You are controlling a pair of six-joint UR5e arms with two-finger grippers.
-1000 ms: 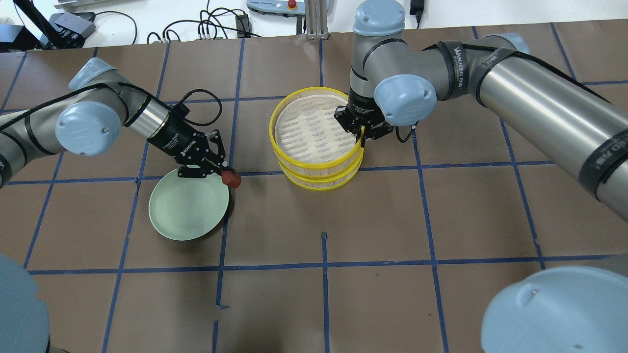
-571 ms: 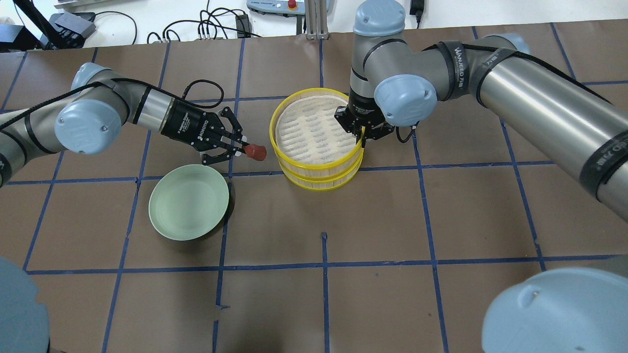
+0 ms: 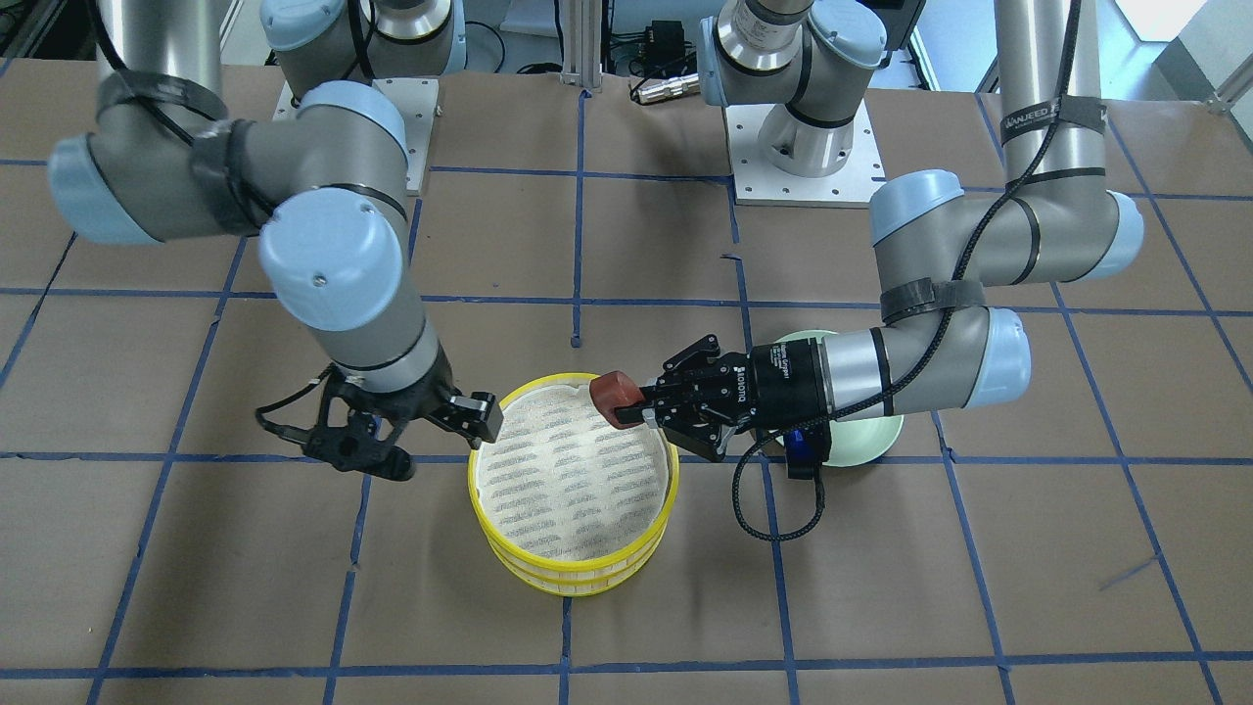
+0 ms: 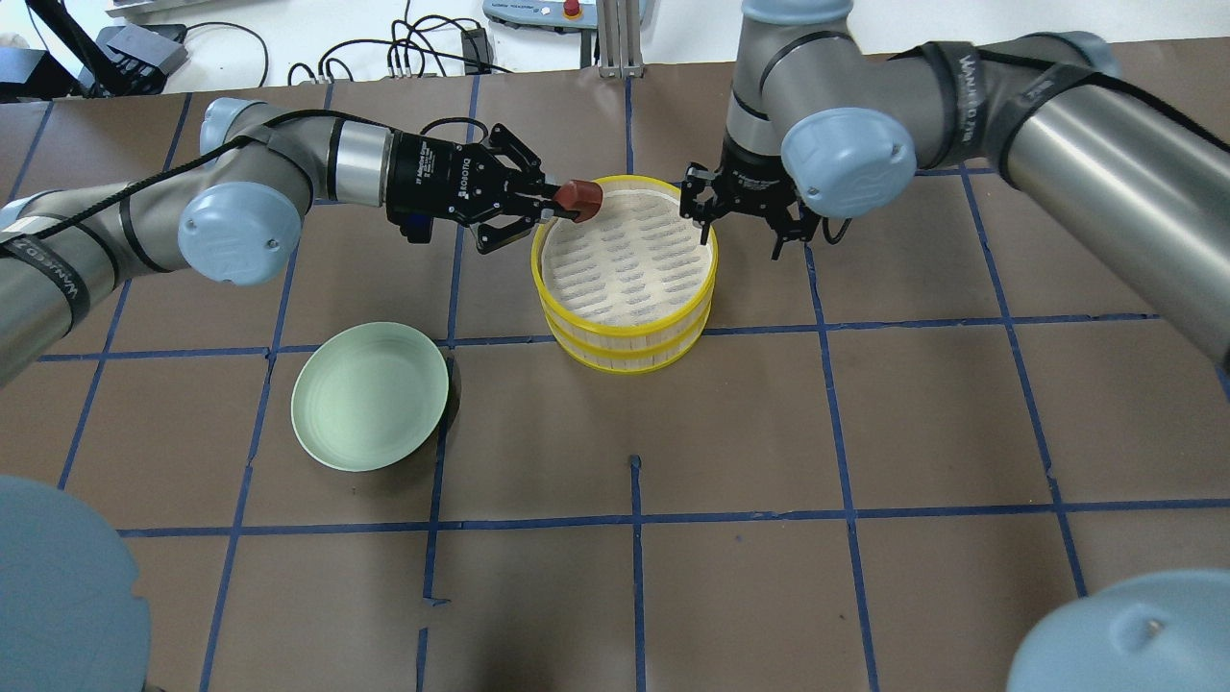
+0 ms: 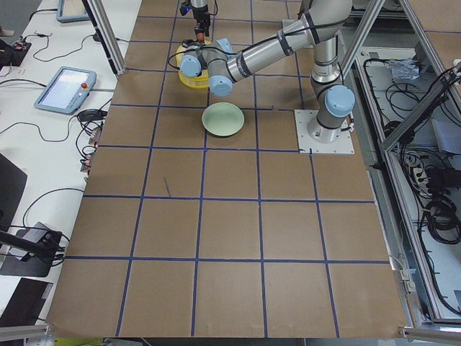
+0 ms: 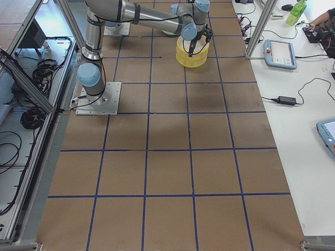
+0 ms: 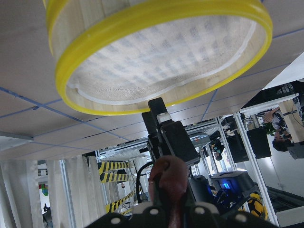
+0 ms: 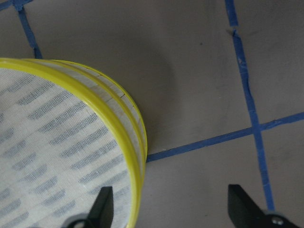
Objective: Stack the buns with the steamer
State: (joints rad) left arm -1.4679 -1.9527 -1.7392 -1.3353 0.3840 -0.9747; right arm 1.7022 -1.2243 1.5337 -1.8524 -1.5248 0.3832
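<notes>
The steamer (image 4: 625,332) is two yellow-rimmed trays stacked one on the other, and its top slatted floor is bare. My left gripper (image 4: 567,200) is shut on the reddish-brown bun (image 4: 581,197) and holds it over the stack's far-left rim. The front view shows the same bun (image 3: 612,399) at the rim of the stack (image 3: 573,578). My right gripper (image 4: 745,207) is open and empty just off the far-right rim. In the right wrist view its fingertips (image 8: 102,204) stand wide apart beside the rim (image 8: 95,104). The white bun is hidden or out of view.
An empty pale green plate (image 4: 370,396) sits left of and nearer than the stack. It is partly hidden behind my left forearm in the front view (image 3: 871,441). Cables and a pendant lie beyond the table's far edge.
My left gripper has carried the reddish-brown bun from the plate's edge to the stack's far-left rim. My right gripper has left the stack's right rim, opened and moved back.
</notes>
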